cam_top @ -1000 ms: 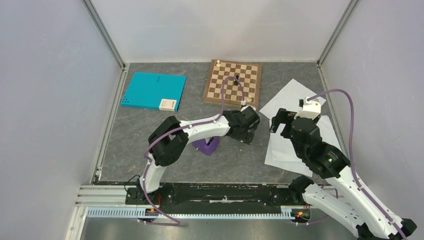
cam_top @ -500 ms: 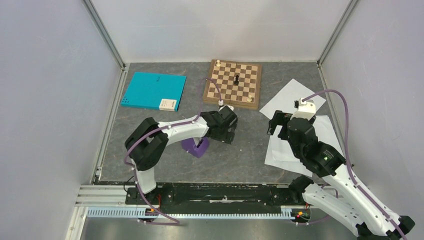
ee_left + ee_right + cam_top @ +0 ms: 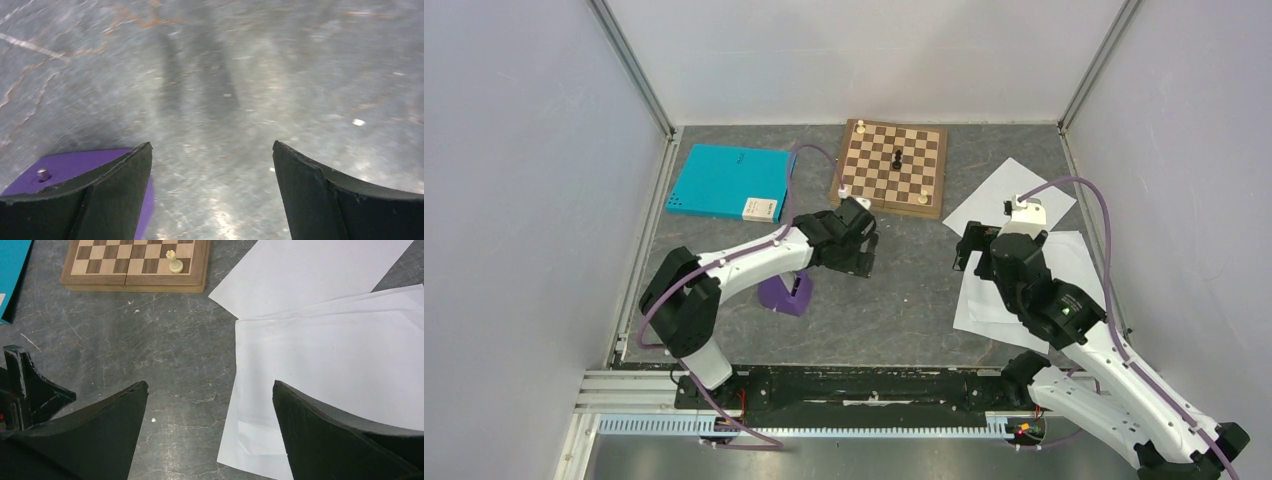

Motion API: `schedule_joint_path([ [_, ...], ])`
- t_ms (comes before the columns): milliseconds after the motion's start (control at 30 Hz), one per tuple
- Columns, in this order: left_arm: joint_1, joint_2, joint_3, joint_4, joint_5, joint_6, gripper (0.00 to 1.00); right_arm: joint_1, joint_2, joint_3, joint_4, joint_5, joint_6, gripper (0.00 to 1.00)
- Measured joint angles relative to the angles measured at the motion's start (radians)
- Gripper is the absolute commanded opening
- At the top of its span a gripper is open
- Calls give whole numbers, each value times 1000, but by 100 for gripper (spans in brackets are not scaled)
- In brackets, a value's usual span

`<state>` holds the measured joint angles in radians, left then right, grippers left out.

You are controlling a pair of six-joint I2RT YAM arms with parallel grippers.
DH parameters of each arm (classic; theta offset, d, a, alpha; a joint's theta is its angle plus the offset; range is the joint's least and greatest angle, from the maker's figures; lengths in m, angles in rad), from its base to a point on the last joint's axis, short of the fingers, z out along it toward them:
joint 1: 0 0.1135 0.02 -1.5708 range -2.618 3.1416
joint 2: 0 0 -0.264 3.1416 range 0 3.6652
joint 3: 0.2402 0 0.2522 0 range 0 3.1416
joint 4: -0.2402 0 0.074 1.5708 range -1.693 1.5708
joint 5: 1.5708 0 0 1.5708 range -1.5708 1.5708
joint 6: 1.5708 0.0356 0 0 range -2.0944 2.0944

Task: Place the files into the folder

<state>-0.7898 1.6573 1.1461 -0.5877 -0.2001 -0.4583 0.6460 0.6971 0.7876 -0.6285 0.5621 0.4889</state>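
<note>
Twice courting trouble: hanging the right gripper (image 3: 210,390), jaws wide apart, astride the fanned files' (image 3: 325,365) edge, risking creasing thin sheets, and holding the left gripper (image 3: 212,150), likewise agape, just beside the metronome (image 3: 75,167), risking toppling it, well apart from the shut folder (image 3: 729,182).

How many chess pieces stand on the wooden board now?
3. A pale piece at the chessboard's far left corner, a black piece near its middle, a second pale piece at its near right edge. The left arm covers the near left corner slightly.
</note>
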Motion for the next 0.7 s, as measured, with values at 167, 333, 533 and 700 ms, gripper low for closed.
schedule_joint_path([
  [167,-112,2,65,-2,0,-10,95,0,14,0,6,0,-3,98],
  [333,-140,2,9,-13,-52,-86,95,0,14,0,14,0,-14,98],
  [533,-131,0,-67,-54,-148,-171,96,0,37,-1,35,-4,-34,98],
  [700,-118,-5,-100,-79,-199,-224,96,0,40,-22,47,-11,-35,98],
])
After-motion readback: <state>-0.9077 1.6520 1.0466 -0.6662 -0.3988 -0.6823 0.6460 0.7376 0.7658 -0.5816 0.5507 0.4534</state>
